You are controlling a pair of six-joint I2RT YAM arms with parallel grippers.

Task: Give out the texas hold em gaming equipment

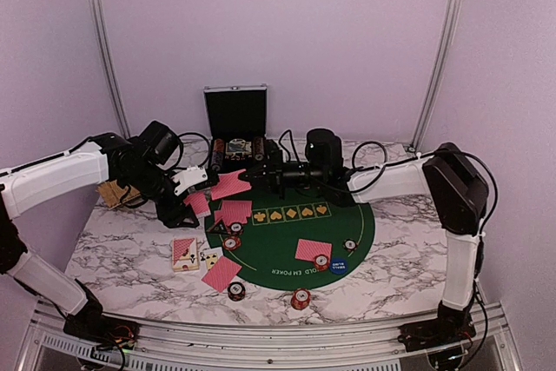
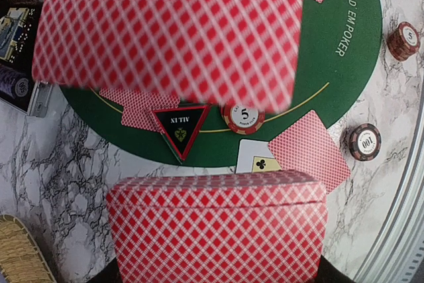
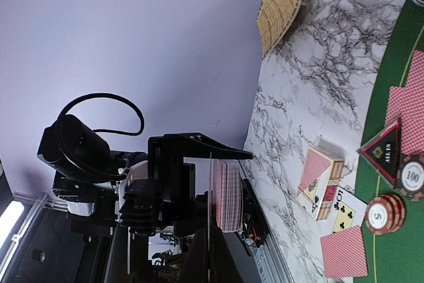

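Poker chips (image 1: 301, 298) lie nearest on the marble tabletop (image 1: 122, 249), with a face-down card (image 1: 221, 273) and a card box (image 1: 184, 252) just left of the green poker mat (image 1: 287, 241). On the mat rest another card (image 1: 313, 250) and a blue disc (image 1: 337, 266), and the black triangular marker (image 2: 180, 127) sits at its edge. Above the mat's far-left edge, the left pincer (image 1: 193, 182) pinches the red-backed deck (image 2: 218, 226). The right pincer (image 1: 252, 177), pressed together, grips a single card (image 1: 230, 185). Behind stands the open case (image 1: 235, 119).
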